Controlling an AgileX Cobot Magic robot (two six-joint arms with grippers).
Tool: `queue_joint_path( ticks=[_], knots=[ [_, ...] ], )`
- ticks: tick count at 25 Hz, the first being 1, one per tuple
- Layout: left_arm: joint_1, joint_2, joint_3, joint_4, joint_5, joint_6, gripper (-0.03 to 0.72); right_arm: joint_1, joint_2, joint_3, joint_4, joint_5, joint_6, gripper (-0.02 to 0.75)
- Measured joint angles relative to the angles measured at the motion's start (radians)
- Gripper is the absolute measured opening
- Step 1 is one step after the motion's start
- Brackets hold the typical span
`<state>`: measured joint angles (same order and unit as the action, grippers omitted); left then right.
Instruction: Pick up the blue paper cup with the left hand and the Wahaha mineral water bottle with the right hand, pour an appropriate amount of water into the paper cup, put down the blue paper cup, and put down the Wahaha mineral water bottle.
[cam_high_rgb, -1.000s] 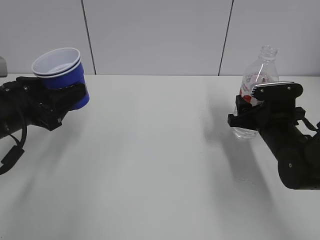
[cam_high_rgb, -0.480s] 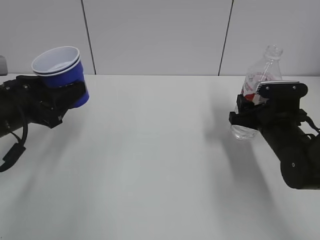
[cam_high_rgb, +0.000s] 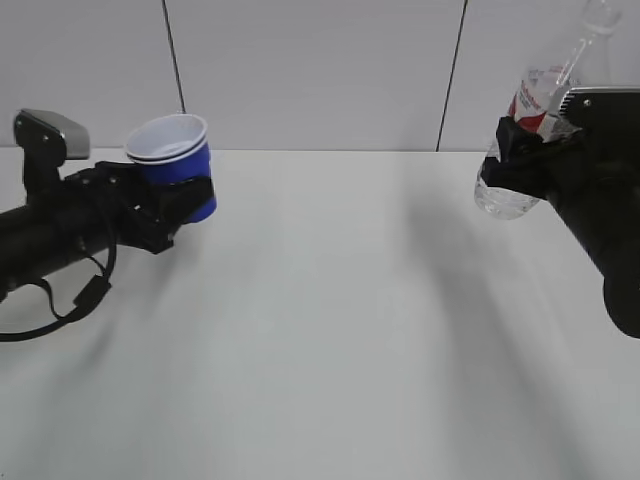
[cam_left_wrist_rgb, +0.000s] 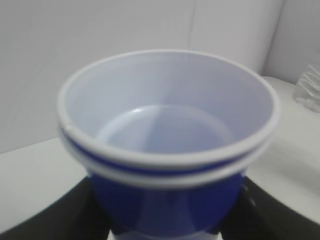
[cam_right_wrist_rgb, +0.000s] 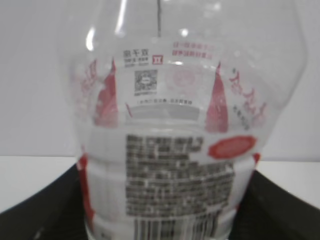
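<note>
Left hand (cam_high_rgb: 170, 205) clamps the blue paper cup (cam_high_rgb: 175, 162) by its lower body, held above the desk (cam_high_rgb: 320, 320) at left, rim up. Right hand (cam_high_rgb: 525, 160) clamps the Wahaha mineral water bottle (cam_high_rgb: 540, 110) mid-body, airborne at right, neck tilted right.

My left claw (cam_high_rgb: 180, 205) is black around the deep-blue, white-rimmed paper cup (cam_high_rgb: 175, 160); my right holds a clear bottle (cam_high_rgb: 535, 125) with a red-and-white label; the table (cam_high_rgb: 320, 330) is white.
</note>
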<state>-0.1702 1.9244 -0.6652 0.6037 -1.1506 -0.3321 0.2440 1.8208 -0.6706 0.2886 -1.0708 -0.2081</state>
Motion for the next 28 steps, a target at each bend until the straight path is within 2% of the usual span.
queue_joint_path(
  ticks=[5, 10, 15, 24, 28],
  knots=[
    [-0.101, 0.095, -0.082, 0.028, 0.002, -0.002, 0.443, 0.000, -0.065, 0.004, 0.000, 0.043, -0.066, 0.488],
    [-0.202, 0.129, -0.146, 0.102, 0.002, -0.019, 0.443, 0.000, -0.092, 0.004, 0.000, 0.050, -0.201, 0.488],
    [-0.243, 0.129, -0.179, 0.159, 0.000, -0.041, 0.443, 0.000, -0.092, 0.004, -0.009, 0.050, -0.305, 0.488],
    [-0.319, 0.129, -0.224, 0.162, 0.007, -0.051, 0.443, 0.000, -0.092, -0.015, -0.096, 0.005, -0.529, 0.488],
    [-0.332, 0.130, -0.249, 0.162, 0.054, -0.058, 0.443, 0.000, -0.092, -0.042, -0.142, 0.003, -0.618, 0.488]
  ],
)
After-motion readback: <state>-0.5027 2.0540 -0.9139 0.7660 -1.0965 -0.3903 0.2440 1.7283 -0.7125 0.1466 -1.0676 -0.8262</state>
